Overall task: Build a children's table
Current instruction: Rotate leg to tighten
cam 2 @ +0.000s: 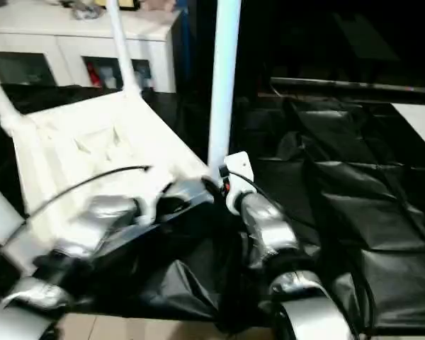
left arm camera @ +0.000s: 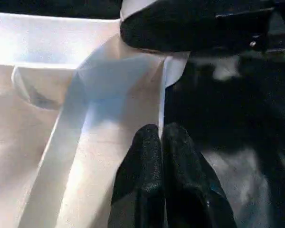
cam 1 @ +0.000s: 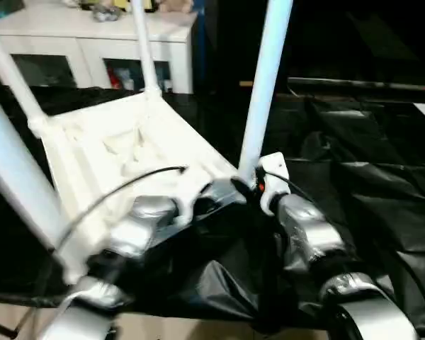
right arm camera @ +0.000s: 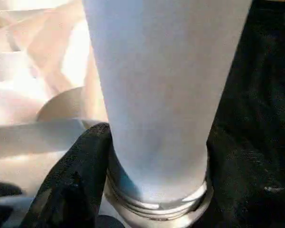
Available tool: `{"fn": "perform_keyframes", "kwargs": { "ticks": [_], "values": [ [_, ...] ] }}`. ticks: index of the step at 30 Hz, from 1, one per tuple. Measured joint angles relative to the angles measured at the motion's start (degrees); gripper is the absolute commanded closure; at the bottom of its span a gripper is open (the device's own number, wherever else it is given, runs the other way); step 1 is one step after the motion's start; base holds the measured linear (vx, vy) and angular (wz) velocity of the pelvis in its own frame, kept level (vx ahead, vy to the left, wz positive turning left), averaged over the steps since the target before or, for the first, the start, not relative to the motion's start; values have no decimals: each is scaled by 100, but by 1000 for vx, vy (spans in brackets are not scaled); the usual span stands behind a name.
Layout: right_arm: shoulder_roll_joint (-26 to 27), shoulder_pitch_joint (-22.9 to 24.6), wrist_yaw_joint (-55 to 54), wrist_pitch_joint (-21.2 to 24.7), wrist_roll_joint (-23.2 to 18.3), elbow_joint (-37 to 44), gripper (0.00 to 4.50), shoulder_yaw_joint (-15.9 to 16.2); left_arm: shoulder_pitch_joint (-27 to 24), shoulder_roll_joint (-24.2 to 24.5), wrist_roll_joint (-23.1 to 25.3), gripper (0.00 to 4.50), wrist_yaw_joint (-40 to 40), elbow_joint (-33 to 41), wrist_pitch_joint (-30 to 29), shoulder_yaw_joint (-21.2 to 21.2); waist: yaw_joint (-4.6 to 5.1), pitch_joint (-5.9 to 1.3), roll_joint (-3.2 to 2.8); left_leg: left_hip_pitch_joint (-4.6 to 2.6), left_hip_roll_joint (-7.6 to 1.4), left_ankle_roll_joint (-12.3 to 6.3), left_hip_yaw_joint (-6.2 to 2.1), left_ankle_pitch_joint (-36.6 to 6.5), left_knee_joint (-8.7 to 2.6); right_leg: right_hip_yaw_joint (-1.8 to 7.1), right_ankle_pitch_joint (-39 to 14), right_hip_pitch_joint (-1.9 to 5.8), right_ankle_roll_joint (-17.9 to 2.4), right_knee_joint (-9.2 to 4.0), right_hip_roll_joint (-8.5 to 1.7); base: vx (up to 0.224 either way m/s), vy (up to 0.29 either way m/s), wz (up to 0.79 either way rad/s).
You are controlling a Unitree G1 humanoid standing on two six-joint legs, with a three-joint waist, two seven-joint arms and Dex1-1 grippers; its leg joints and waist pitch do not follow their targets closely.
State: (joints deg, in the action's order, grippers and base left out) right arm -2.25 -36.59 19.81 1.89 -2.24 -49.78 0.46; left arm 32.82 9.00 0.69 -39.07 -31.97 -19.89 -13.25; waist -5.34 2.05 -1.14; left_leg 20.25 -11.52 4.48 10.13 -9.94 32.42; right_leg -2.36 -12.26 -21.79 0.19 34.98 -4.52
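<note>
Table (cam 1: 106,152): white plastic, lying upside down on black sheeting (cam 1: 368,191), ribbed underside facing up; four round tube legs standing up from its corners.
Cabinet (cam 1: 92,42): white, glass-fronted, behind the table, small items on top too blurred to name.
Near-right leg (cam 1: 265,78): upright at the table's corner nearest the right arm; in the right wrist view its threaded base sits at the corner socket.
Far leg (cam 1: 145,49), left leg (cam 1: 10,78), near-left leg (cam 1: 18,180): each upright or slightly leaning at its own corner.
Right gripper (cam 1: 244,185): at the foot of the near-right leg, black fingers (right arm camera: 73,175) spread around the tube's base; one finger lies against the tube, whether it clamps the tube cannot be told.
Left gripper (left arm camera: 162,142): fingers pressed together, tips at the table's rim beside that same corner, holding the thin rim between them.
</note>
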Motion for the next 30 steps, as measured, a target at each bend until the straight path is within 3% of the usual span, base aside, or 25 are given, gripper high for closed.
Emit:
{"fn": "perform_keyframes", "kwargs": {
  "ticks": [2, 5, 11, 15, 22, 28, 30],
  "values": [
    [0, 1, -16, -60, 28, -18, 181, 0, 5, -34, 41, 450, 11, -30, 36, -12, -4, -5, -8, 0, 7, 0, 0, 0, -3, 8, 1, 2, 1, 0, -2, 0, 0, 0],
    [-3, 15, 9, -206, 7, -54, 112, -39, 4, -50, 70, 450, 10, -26, 82, -30, -12, -5, -10, 7, 11, -1, -2, 0, -12, 9, 2, -3, 2, 0, -3, 0, 0, 0],
    [-183, 31, 816, -376, -63, -48, 63, -48, -60, 107, 51, 450, -181, 21, 279, -28, -8, -1, -16, 16, 10, -1, -5, 0, -40, -2, 8, -17, 4, 0, -3, 0, 0, 0],
    [-544, 67, 1781, -469, -114, 38, 63, 161, -188, 332, -54, 450, -518, 219, 300, -6, 0, 0, -22, 19, 2, 0, -8, 1, -59, -16, 15, -23, -3, 4, 1, 0, 0, 0],
    [-1394, 330, 4057, -592, -264, 742, 63, 651, -769, 1203, -411, 450, -1825, 975, 462, -1, -22, 0, -32, 46, -24, -2, -6, 2, -42, -31, -1, -36, -11, 4, 20, 0, 0, 0],
    [-1434, 344, 4678, -460, -443, 903, 63, 746, -1053, 1586, -617, 450, -2498, 1503, 275, -26, -68, 1, -30, 132, -23, -53, 11, 4, 32, -19, -4, -90, -14, 0, 8, 0, 0, 0],
    [-1463, 344, 4851, -332, -489, 951, 90, 799, -1089, 1640, -659, 450, -2567, 1565, 270, -31, -80, 1, -30, 145, -23, -60, 13, 0, 45, -16, -4, -100, -15, 2, 7, 0, 0, 0]
  ]
}}
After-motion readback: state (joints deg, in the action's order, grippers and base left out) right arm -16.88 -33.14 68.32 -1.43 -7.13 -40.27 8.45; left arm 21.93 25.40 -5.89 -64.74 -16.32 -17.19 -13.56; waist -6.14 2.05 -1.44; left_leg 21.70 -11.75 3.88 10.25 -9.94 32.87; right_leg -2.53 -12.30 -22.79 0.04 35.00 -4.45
